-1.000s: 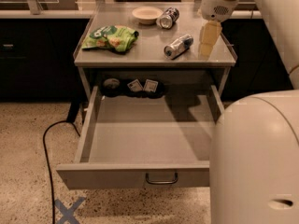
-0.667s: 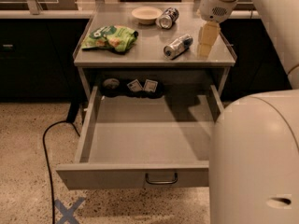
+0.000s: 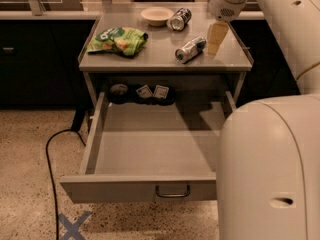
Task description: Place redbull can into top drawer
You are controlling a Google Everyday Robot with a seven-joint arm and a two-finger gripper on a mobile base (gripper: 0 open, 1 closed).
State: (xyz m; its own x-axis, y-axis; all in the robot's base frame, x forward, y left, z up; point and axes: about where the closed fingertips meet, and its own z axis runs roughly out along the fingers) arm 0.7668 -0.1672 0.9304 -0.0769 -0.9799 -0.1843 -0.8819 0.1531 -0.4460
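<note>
The redbull can (image 3: 190,49), slim and silver with blue patches, lies on its side on the right part of the cabinet top (image 3: 150,54). My gripper (image 3: 217,37) hangs down from the arm just to the right of the can, close to it and well above the top. It holds nothing that I can see. The top drawer (image 3: 105,186) is pulled fully out below, with its curved handle (image 3: 172,192) facing front. The drawer floor is bare in the middle and front.
A green snack bag (image 3: 117,39), a small bowl (image 3: 156,15) and a darker can (image 3: 179,19) also lie on the top. Small packets (image 3: 145,91) sit at the drawer's back. A black cable (image 3: 50,154) runs on the floor at the left. The robot body (image 3: 270,169) fills the right foreground.
My gripper has shifted slightly left, toward the redbull can. The can and the drawer have not moved.
</note>
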